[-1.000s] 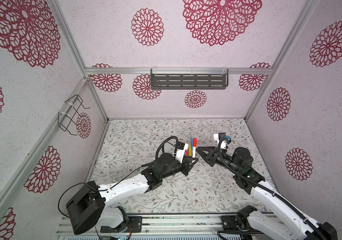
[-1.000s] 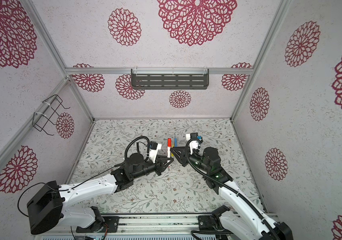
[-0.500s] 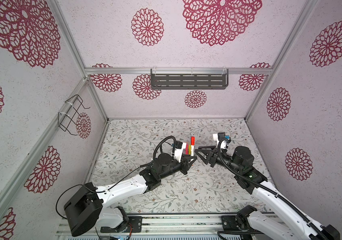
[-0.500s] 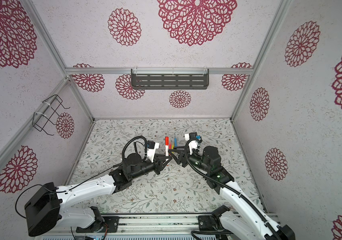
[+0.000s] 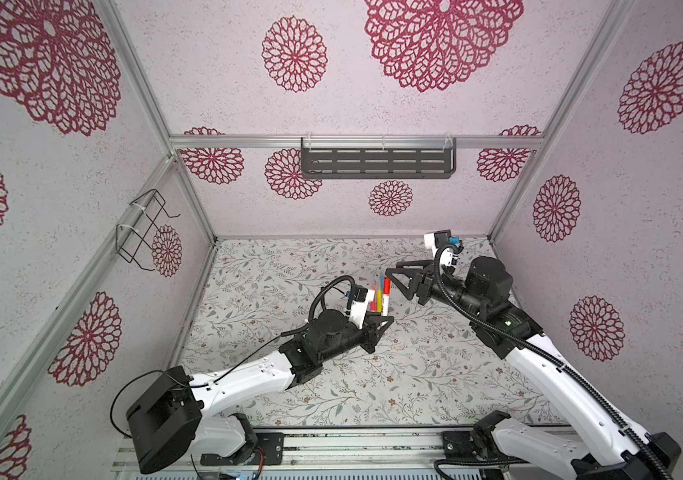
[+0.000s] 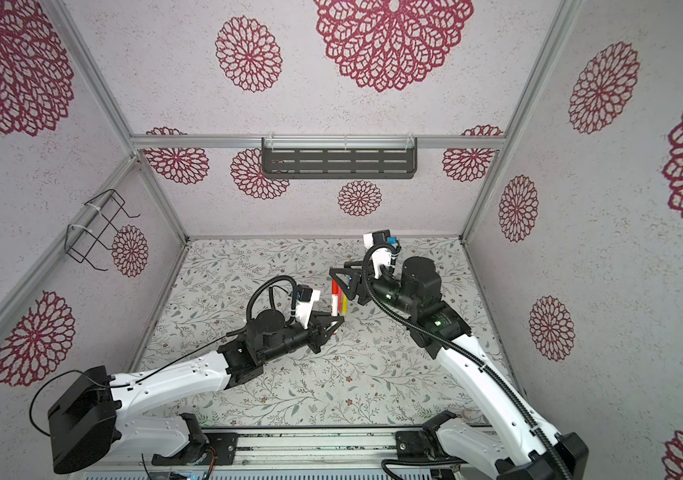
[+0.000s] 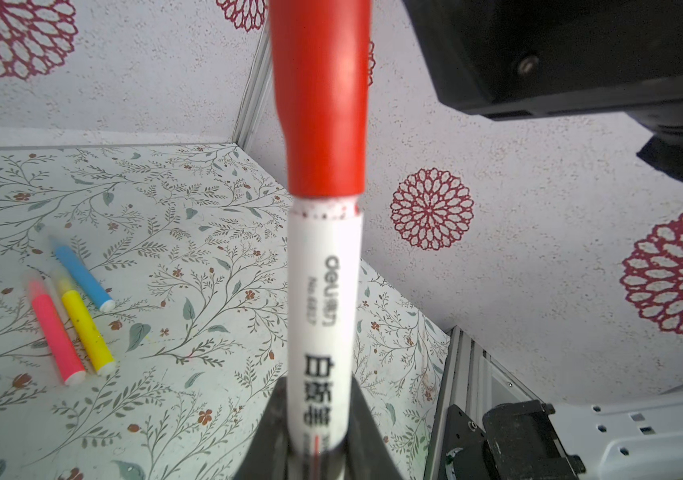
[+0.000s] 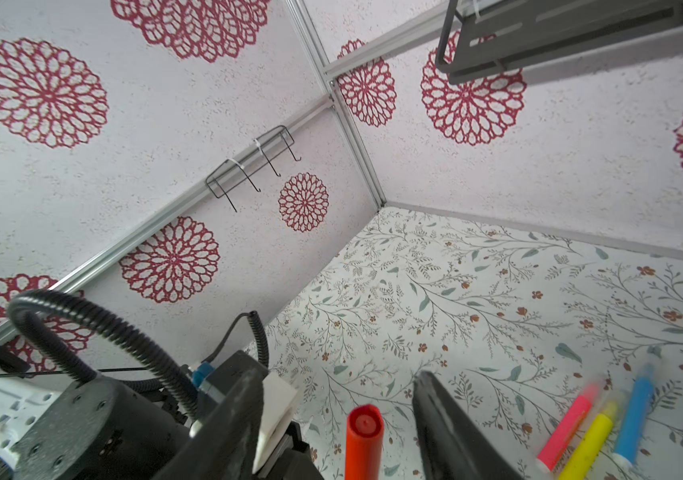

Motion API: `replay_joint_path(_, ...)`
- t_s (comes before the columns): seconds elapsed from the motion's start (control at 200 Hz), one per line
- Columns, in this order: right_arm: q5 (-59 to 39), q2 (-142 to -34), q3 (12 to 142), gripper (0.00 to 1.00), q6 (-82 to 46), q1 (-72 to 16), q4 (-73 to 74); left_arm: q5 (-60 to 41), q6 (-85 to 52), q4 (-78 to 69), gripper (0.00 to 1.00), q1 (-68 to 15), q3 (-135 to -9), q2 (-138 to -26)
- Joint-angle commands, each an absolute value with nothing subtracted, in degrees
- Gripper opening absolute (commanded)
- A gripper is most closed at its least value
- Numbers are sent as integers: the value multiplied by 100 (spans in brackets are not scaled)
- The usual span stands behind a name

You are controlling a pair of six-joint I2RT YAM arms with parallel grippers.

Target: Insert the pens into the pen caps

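3 pens (image 7: 86,332) lie on table (image 7: 206,291); left gripper (image 7: 317,415) grips red-capped white pen (image 7: 324,307)

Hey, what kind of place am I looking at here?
Probably a robot test booth: a left arm and right arm on a rail, aluminium-framed walls papered with rosettes, a floral mat.

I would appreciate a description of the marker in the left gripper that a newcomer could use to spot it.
Over the middle of the floral table, find the left gripper, shut on the white marker. It stands roughly upright off the table with a red cap and black print, whereas the pink pen, yellow pen and blue pen lie flat.
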State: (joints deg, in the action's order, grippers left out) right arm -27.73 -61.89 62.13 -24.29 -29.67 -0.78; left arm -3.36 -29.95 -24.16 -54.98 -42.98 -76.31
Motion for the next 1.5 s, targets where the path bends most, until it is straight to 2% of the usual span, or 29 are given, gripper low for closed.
replay_joint_path(0.0,-2806,-6252,6502,60,-2132,-2944,-412,-190,-2832,-2320,1,-5628,-4276,-7462)
replay_joint_path(0.4,-3031,-6399,6576,54,-2053,-2957,-681,-175,-2776,-2229,1,-5695,-4331,-7505)
replay_joint_path(0.731,-3138,-6344,6495,36,-1995,-2962,-779,-262,-2759,-2153,1,-5712,-4498,-7662)
replay_joint_path(1.021,-3111,-6326,6430,33,-1884,-2963,-900,-311,-2734,-2019,1,-5713,-4631,-7726)
replay_joint_path(1.331,-3093,-6172,6283,13,-1806,-2969,-864,-349,-2719,-1857,1,-5708,-4797,-7813)
replay_joint_path(1.496,-3077,-6070,6098,10,-1816,-2973,-708,-456,-2673,-1566,1,-5704,-5013,-7885)
